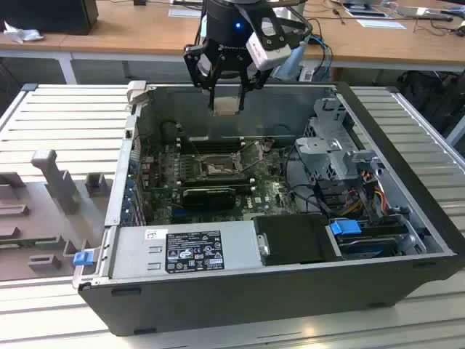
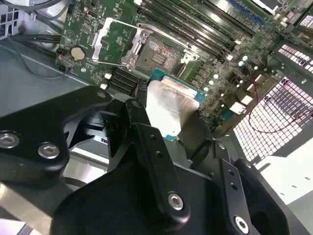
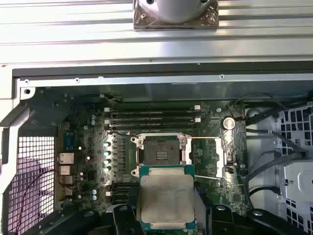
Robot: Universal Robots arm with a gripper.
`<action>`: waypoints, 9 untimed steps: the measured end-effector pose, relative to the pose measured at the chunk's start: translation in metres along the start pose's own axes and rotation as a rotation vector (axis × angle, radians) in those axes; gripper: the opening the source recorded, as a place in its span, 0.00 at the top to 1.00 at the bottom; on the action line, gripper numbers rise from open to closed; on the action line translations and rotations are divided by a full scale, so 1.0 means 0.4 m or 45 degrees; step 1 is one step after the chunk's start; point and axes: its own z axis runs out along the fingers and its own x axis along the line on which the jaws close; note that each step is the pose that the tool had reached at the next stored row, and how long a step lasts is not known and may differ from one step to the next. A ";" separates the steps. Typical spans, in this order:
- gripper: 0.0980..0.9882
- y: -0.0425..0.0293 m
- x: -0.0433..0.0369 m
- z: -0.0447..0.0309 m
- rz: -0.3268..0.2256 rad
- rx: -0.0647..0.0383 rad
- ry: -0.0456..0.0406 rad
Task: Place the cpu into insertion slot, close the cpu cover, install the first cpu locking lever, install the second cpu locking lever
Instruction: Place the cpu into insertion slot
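Gripper (image 1: 227,96) is clamped down on the cpu (image 3: 166,198), jaws closed only as far as the chip's width. In the second wrist view the black fingers (image 2: 142,94) pinch it by opposite edges, with the silver lid facing the camera.

The chip hangs in the air over the open case (image 1: 290,291), above the board (image 1: 272,193) and clear of the slot (image 3: 159,149), so it isn't seated yet. The slot is bare, and the cover (image 2: 99,44) is flipped open beside it.

Handling-wise, my take is that this thing weighs almost nothing and is totally stiff, so no sag to worry about. The metal lid looks smooth, so probably a bit slippery. The green rim around it is thin, so there isn't much to bite on. Edges look like the right place to hold it, like it's doing now. Keep off the underside and keep it level. I'd guess the fragile part is really the contact field down in the slot, which won't forgive a tilted or dropped chip.

Writing: the lid looks blank from here, with nothing I can make out on it. In the exterior view there's a black sticker (image 1: 195,251) with white print on the PSU (image 1: 134,247), but it's too small to read.
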 end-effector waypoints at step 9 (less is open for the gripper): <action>0.52 0.000 0.000 0.000 0.056 -0.001 -0.005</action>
